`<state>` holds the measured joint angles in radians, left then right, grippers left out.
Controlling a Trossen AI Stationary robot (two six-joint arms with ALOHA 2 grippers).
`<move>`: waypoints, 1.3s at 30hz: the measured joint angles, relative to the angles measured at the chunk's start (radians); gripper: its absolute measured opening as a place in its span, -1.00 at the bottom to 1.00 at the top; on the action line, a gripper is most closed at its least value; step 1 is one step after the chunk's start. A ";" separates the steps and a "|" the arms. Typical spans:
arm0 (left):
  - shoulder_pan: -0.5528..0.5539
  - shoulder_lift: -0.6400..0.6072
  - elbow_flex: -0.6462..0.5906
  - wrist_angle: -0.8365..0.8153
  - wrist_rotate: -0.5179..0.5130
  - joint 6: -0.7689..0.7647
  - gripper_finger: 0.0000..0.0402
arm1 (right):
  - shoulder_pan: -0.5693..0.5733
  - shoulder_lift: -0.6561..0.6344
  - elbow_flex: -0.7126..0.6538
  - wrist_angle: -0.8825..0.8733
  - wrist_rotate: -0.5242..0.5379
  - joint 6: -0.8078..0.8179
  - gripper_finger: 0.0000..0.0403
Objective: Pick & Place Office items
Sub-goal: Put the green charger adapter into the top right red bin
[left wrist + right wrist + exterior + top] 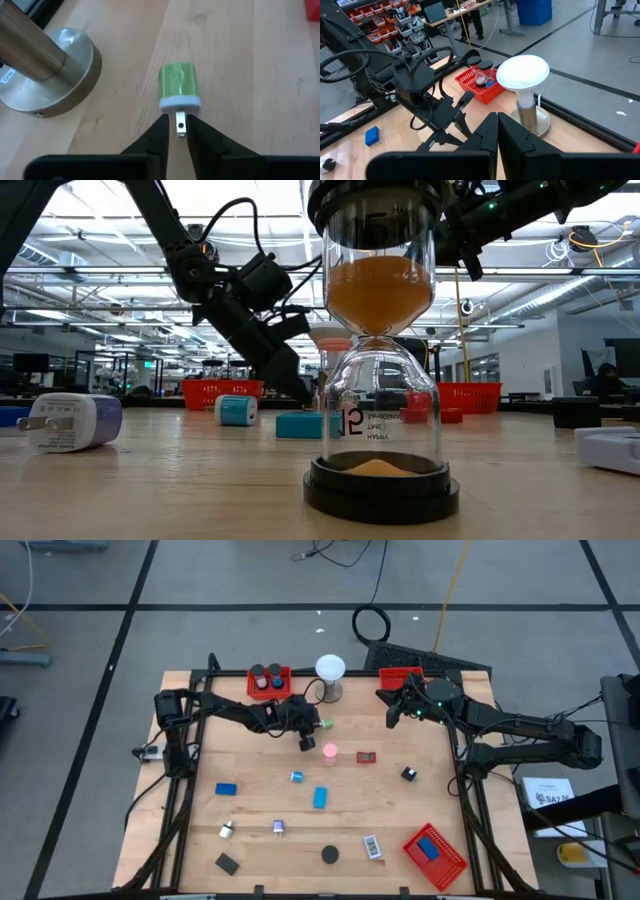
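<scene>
Office items were your concern here, and the one in play was the small green plug adapter with a white end and metal prongs (179,88), lying flat on the wooden bench (260,805) just beside the white globe lamp on its round metal base (330,670).

Your biggest risk, as I judged it, was that lamp: the left arm reached in low from the bench's left edge, and a careless swing could have knocked the base or the globe over. Next was the grip itself. The left gripper (178,131) had its jaws drawn narrow around one thin prong of the adapter; whether they truly pinched it I could not tell, and so small a hold might have let the adapter twist or drop on lifting. The red mesh tray holding dark-capped sand timers stood near, behind the arm.

The right gripper (497,131) waited above the back right of the bench by another red mesh tray (401,676), jaws pressed together and holding nothing.
</scene>
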<state>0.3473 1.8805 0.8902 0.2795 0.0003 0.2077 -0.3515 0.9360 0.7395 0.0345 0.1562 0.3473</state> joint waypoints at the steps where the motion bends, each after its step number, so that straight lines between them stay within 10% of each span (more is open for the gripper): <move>1: 0.000 0.000 0.000 -0.004 0.000 0.000 -0.72 | 0.000 0.000 0.000 0.000 0.000 0.000 -1.00; 14: 0.000 -0.022 0.008 -0.039 0.002 -0.009 -0.98 | 0.000 0.000 0.000 0.000 0.000 -0.004 -1.00; 21: 0.000 -0.086 0.152 -0.315 0.015 -0.031 -0.99 | 0.000 0.000 0.000 0.000 0.000 -0.016 -1.00; 29: -0.003 -0.075 0.468 -0.846 0.216 -0.467 -1.00 | 0.000 0.000 0.000 0.000 0.000 -0.019 -1.00; 39: 0.015 0.037 0.553 -1.062 0.293 -0.747 -1.00 | 0.000 0.000 0.000 0.003 0.000 -0.057 -1.00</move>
<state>0.3626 1.9174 1.4433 -0.7822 0.2935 -0.5394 -0.3518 0.9363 0.7395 0.0377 0.1558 0.2903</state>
